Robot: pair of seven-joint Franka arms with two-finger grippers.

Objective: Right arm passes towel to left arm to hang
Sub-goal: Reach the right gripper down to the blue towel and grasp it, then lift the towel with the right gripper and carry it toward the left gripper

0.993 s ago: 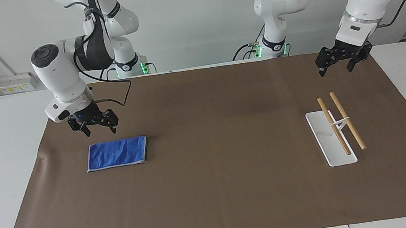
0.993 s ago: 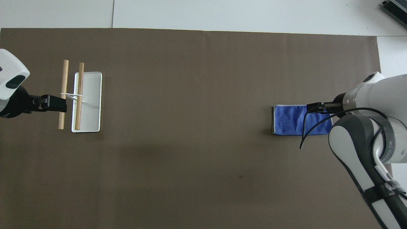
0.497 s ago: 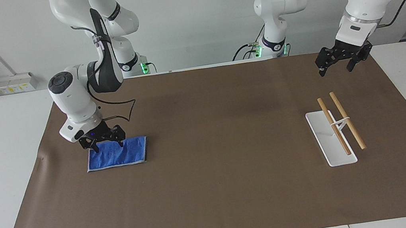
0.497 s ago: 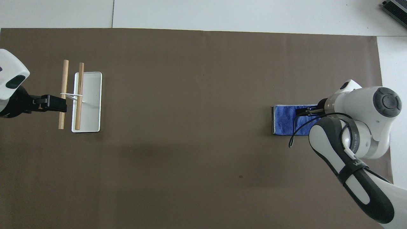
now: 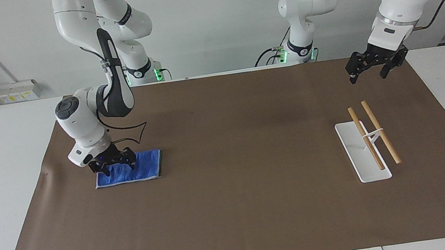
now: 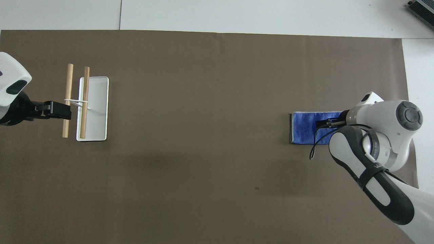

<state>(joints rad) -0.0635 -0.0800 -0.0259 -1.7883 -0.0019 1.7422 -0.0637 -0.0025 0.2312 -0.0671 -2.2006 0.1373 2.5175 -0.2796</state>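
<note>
**Settling my right tool onto the blue towel**

Reaching down at the left of the facing view, my right tool [image 5: 114, 164] sits low over the blue towel [image 5: 140, 166], its fingers spread and released, both over the middle part of the towel. Nothing is gripped yet. The towel lies flat and folded on the brown mat [image 5: 242, 201], in the left-middle of the facing view and at the right-middle of the overhead view [image 6: 305, 128]. I cannot tell whether my fingertips already press the cloth.

My left tool [image 5: 374, 66] waits in the air at the upper right of the facing view, fingers released and empty, over the mat's edge by the drying rack [image 5: 368, 140], a white base with two wooden bars.

To do this pickup well, I judge I should press down until both fingertips bite into the terry, then close so that I pinch every folded layer together rather than only the top one. Gripping near the middle is sensible, since the rest will hang free for my left tool to take. I should lift straight up and slowly, letting the cloth unfold under its own weight without dragging across the mat. The risk I see is a shallow pinch that slips, or a fold peeling away.
</note>
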